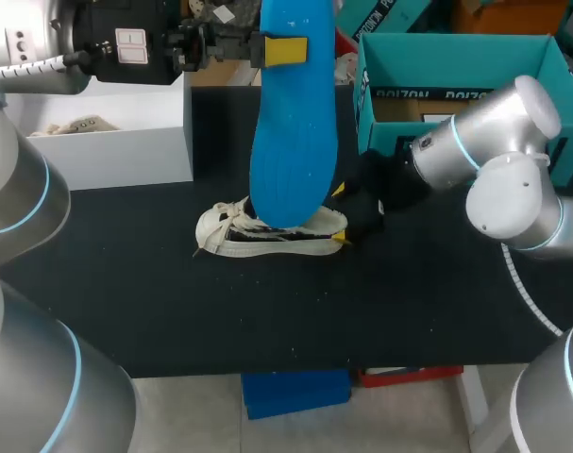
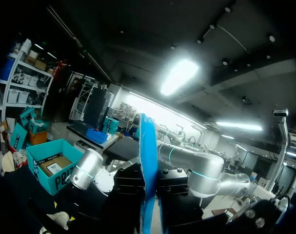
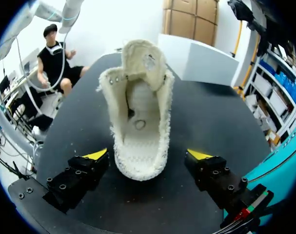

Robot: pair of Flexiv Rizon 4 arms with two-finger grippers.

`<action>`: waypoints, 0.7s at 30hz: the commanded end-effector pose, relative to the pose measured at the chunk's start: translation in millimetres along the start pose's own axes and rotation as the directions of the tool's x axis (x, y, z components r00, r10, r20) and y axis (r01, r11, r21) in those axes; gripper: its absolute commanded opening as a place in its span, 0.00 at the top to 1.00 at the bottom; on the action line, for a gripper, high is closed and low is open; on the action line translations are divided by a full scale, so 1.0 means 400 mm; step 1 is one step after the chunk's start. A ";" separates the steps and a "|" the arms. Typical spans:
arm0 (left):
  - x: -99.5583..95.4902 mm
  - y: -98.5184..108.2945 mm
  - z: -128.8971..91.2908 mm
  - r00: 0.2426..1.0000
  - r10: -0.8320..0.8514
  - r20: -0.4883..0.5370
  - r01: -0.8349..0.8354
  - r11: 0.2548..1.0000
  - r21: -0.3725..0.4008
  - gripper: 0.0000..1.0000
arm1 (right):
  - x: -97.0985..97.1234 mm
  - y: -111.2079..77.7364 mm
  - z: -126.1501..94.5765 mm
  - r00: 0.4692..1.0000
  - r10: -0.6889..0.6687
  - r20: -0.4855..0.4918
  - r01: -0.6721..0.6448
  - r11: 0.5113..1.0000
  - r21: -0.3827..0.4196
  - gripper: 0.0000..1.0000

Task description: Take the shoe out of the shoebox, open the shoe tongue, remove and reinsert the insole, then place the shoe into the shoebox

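Observation:
A cream shoe lies on the black table, tongue folded open and its inside bare in the right wrist view. High above it hangs the blue insole, toe end down just over the shoe, with my left gripper shut on its upper end. The left wrist view shows the insole edge-on between the black fingers. My right gripper stands open at the shoe's heel, one yellow fingertip on each side and a small gap to the heel. The teal shoebox stands open at the back right.
A white box stands at the back left of the table. My right arm passes in front of the shoebox. The table's front edge is near the shoe's side, with bare black surface between.

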State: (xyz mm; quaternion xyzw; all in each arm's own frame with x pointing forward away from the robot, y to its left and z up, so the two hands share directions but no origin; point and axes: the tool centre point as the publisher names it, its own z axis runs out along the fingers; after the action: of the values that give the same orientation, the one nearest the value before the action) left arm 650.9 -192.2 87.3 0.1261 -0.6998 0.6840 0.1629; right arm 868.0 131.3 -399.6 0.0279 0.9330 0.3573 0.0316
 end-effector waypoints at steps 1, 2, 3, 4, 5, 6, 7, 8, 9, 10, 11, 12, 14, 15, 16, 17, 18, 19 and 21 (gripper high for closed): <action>0.001 -0.002 0.003 1.000 -0.002 0.003 0.002 1.000 -0.004 1.00 | -0.026 0.048 -0.029 0.999 -0.019 -0.030 0.028 0.941 0.337 0.00; 0.001 -0.002 0.003 1.000 -0.002 0.003 0.002 1.000 -0.004 1.00 | -0.028 0.060 -0.029 0.999 -0.027 -0.032 0.037 0.932 0.361 0.00; 0.001 -0.002 0.003 1.000 -0.002 0.003 0.002 1.000 -0.004 1.00 | -0.033 0.066 -0.029 0.999 -0.036 -0.040 0.049 0.918 0.393 0.00; 0.001 -0.002 0.003 1.000 -0.002 0.003 0.002 1.000 -0.004 1.00 | -0.037 0.072 -0.029 0.998 -0.042 -0.046 0.058 0.904 0.425 0.00; 0.001 -0.002 0.003 1.000 -0.002 0.003 0.002 1.000 -0.004 1.00 | -0.041 0.079 -0.028 0.998 -0.049 -0.048 0.066 0.891 0.450 0.00; 0.001 -0.002 0.003 1.000 -0.002 0.003 0.002 1.000 -0.004 1.00 | -0.045 0.086 -0.028 0.997 -0.056 -0.052 0.074 0.872 0.483 0.00; 0.001 -0.002 0.003 1.000 -0.002 0.003 0.002 1.000 -0.004 1.00 | -0.048 0.095 -0.026 0.996 -0.064 -0.056 0.084 0.860 0.503 0.00; 0.001 -0.002 0.003 1.000 -0.002 0.003 0.002 1.000 -0.004 1.00 | -0.051 0.104 -0.024 0.996 -0.071 -0.062 0.093 0.847 0.523 0.00; 0.001 -0.002 0.003 1.000 -0.002 0.003 0.002 1.000 -0.004 1.00 | -0.055 0.109 -0.021 0.995 -0.076 -0.069 0.102 0.830 0.548 0.00; 0.001 -0.002 0.003 1.000 -0.002 0.003 0.002 1.000 -0.004 1.00 | -0.059 0.115 -0.018 0.993 -0.085 -0.076 0.113 0.815 0.568 0.00; 0.001 -0.002 0.003 1.000 -0.002 0.003 0.002 1.000 -0.004 1.00 | -0.062 0.120 -0.015 0.993 -0.092 -0.078 0.120 0.803 0.584 0.00; 0.001 -0.002 0.003 1.000 -0.002 0.003 0.002 1.000 -0.004 1.00 | -0.066 0.126 -0.011 0.992 -0.100 -0.079 0.128 0.791 0.599 0.00; 0.001 -0.002 0.003 1.000 -0.002 0.003 0.002 1.000 -0.004 1.00 | -0.070 0.142 -0.003 0.990 -0.109 -0.084 0.138 0.775 0.617 0.00; 0.001 -0.002 0.003 1.000 -0.002 0.003 0.002 1.000 -0.004 1.00 | -0.073 0.148 0.002 0.990 -0.112 -0.088 0.142 0.770 0.622 0.00; 0.001 -0.002 0.003 1.000 -0.002 0.003 0.002 1.000 -0.004 1.00 | -0.075 0.154 0.007 0.989 -0.117 -0.091 0.148 0.767 0.624 0.00; 0.001 -0.002 0.003 1.000 -0.002 0.003 0.002 1.000 -0.004 1.00 | -0.077 0.159 0.011 0.988 -0.122 -0.094 0.154 0.762 0.629 0.00; 0.001 -0.002 0.003 1.000 -0.002 0.003 0.002 1.000 -0.004 1.00 | -0.079 0.162 0.015 0.988 -0.125 -0.094 0.157 0.757 0.634 0.00; 0.001 -0.002 0.003 1.000 -0.002 0.003 0.002 1.000 -0.004 1.00 | -0.081 0.166 0.018 0.987 -0.128 -0.094 0.158 0.753 0.638 0.00; 0.001 -0.002 0.003 1.000 -0.002 0.003 0.002 1.000 -0.004 1.00 | -0.085 0.173 0.025 0.986 -0.134 -0.097 0.165 0.736 0.657 0.00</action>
State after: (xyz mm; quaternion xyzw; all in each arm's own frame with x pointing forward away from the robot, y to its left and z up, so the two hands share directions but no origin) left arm 650.9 -192.2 87.3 0.1260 -0.6998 0.6840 0.1630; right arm 899.4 177.3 -357.1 -0.0492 0.9861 0.1570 0.0252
